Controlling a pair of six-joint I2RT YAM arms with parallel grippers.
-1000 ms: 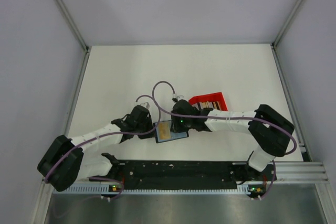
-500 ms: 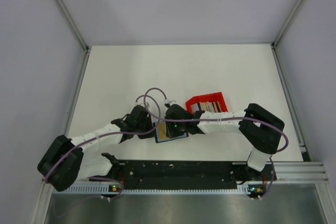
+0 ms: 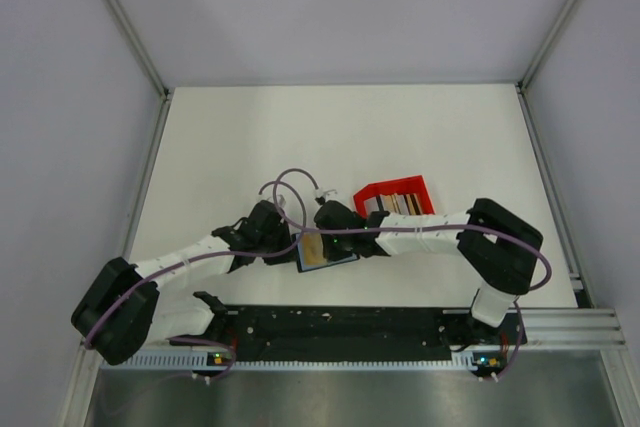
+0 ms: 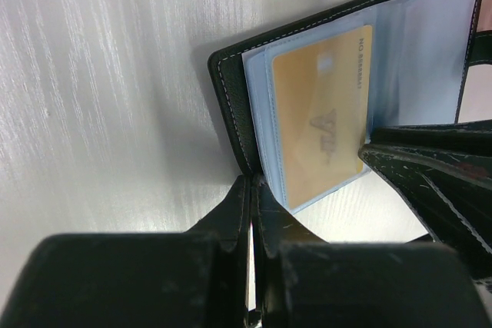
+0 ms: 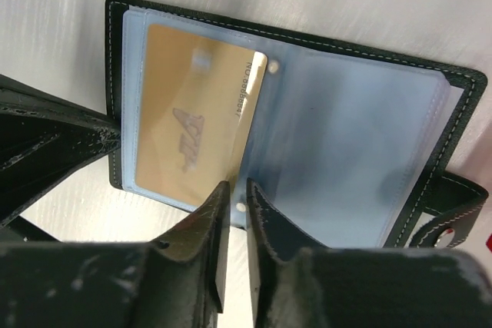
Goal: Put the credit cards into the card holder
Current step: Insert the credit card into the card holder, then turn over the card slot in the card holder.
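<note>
The card holder [image 3: 338, 256] lies open on the table, pale blue sleeves up, and shows in the left wrist view [image 4: 231, 113] and the right wrist view [image 5: 346, 159]. A tan credit card [image 5: 192, 128] sits in its left sleeve, its right edge sticking out toward the fold; it also shows in the left wrist view [image 4: 323, 113]. My left gripper [image 4: 254, 186] is shut on the holder's black edge. My right gripper [image 5: 234, 186] is nearly closed with nothing between its fingers, its tips at the card's near right corner. More credit cards [image 3: 398, 203] stand in the red tray.
The red tray [image 3: 393, 185] stands just right of the holder, behind my right arm. Both arms [image 3: 200, 257] meet over the holder near the table's front edge. Grey walls enclose the table on three sides.
My right gripper has moved left from over the open holder's right half to its left half. The left gripper and the holder have stayed put.
</note>
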